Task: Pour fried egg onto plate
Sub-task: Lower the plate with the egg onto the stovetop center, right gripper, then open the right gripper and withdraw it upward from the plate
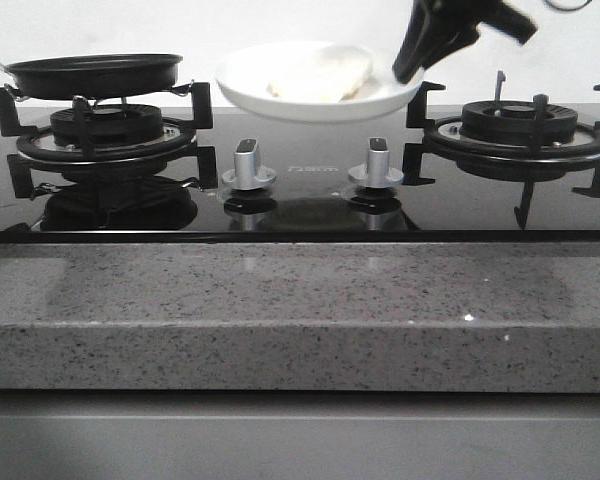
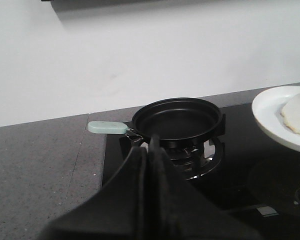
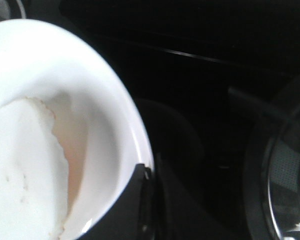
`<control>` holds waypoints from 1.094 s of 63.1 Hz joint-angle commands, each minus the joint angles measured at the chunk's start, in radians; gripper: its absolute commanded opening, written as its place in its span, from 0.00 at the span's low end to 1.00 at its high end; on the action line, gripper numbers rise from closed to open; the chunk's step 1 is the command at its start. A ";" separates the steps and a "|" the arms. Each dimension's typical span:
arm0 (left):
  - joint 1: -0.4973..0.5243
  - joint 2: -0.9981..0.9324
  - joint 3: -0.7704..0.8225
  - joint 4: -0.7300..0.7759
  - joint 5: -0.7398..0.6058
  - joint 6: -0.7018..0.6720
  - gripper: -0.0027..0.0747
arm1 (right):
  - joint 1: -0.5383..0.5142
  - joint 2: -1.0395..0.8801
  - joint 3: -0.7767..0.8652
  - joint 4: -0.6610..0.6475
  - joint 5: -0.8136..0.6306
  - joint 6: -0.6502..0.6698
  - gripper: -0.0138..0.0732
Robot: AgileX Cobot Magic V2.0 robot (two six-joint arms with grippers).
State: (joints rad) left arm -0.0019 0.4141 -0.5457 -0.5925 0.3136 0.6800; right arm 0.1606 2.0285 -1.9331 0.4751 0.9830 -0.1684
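Note:
The fried egg [image 1: 318, 75] lies pale and flat on the white plate [image 1: 380, 98], which is held slightly above the hob between the two burners. My right gripper [image 1: 405, 70] is shut on the plate's right rim. The right wrist view shows the wavy-edged fried egg [image 3: 20, 170] inside the plate [image 3: 105, 130], with the right gripper [image 3: 149, 172] clamping the rim. The black frying pan [image 1: 95, 72] stands empty on the left burner. My left gripper [image 2: 151, 150] is shut with nothing in it, a little short of the pan [image 2: 177, 117]. It is out of the front view.
The pan's pale green handle [image 2: 106, 128] points out over the grey counter. The right burner grate [image 1: 520, 125] is bare. Two silver knobs [image 1: 248, 165] [image 1: 376, 162] stand on the glossy black hob. A speckled stone counter edge [image 1: 300, 310] runs along the front.

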 commanded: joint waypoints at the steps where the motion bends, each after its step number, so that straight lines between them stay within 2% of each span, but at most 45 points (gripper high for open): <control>1: -0.004 0.007 -0.029 -0.015 -0.073 0.000 0.01 | -0.004 -0.015 -0.074 0.048 -0.020 0.003 0.09; 11: -0.004 0.007 -0.029 -0.015 -0.073 0.000 0.01 | -0.004 0.011 -0.077 0.031 -0.017 0.003 0.13; 23: -0.004 0.007 -0.029 -0.015 -0.073 0.000 0.01 | -0.004 0.011 -0.077 0.007 0.001 0.003 0.33; 41: -0.004 0.007 -0.029 -0.015 -0.073 0.000 0.01 | -0.016 -0.006 -0.078 0.005 0.006 0.003 0.37; 46: -0.004 0.007 -0.029 -0.015 -0.073 0.000 0.01 | -0.026 -0.029 -0.078 0.004 0.016 0.003 0.33; 55: -0.004 0.007 -0.029 -0.015 -0.073 0.000 0.01 | -0.049 -0.071 -0.078 0.004 0.057 0.003 0.07; 69: -0.004 0.007 -0.029 -0.015 -0.073 0.000 0.01 | -0.077 -0.126 -0.076 -0.005 0.137 -0.004 0.09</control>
State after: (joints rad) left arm -0.0019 0.4141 -0.5441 -0.5925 0.3122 0.6800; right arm 0.0956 1.9882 -1.9783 0.4552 1.1070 -0.1628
